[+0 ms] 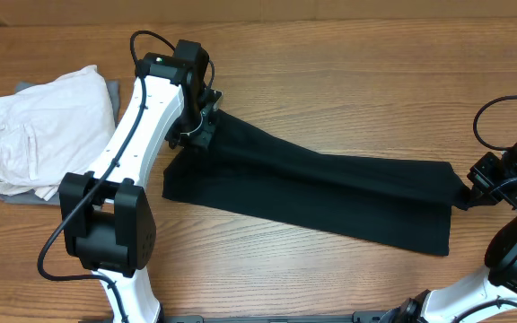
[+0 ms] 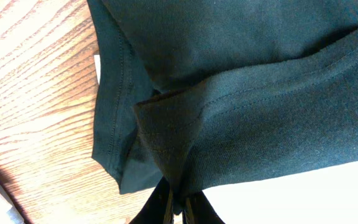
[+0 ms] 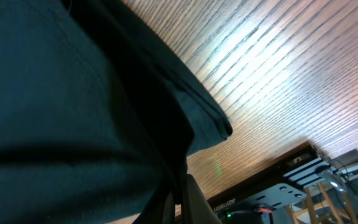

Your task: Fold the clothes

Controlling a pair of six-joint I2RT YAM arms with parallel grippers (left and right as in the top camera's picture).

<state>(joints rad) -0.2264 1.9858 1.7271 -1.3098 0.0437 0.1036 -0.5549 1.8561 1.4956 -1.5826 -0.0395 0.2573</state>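
A black T-shirt (image 1: pixel 330 193) lies across the middle of the wooden counter (image 1: pixel 348 72) as a long, narrow band, running from upper left down to the right and held at both ends. Its layers are doubled over each other, and the lower edge rests flat on the wood.

The left gripper (image 1: pixel 206 121) sits at the band's upper-left end. Its jaws are pressed together on a bunched fold of the black fabric. In the left wrist view the cloth narrows to a point that vanishes between the two fingertips, with a stitched hem running just above the pinch. A second hemmed edge lies flat on the counter to the left of that fold, and a small white scrap shows at its border, too little of it visible to say what it is.

The right gripper (image 1: pixel 468 191) is at the far right end of the band, also clamped onto the shirt. The right wrist view shows dark fabric drawn into the closed fingertips, and in the overhead view the cloth comes to a small peak where it meets them.

At the left edge of the counter, well apart from the shirt, a folded off-white garment (image 1: pixel 43 126) lies on top of a grey item (image 1: pixel 16 196), which peeks out beneath it. The left arm reaches past this pile without touching it.
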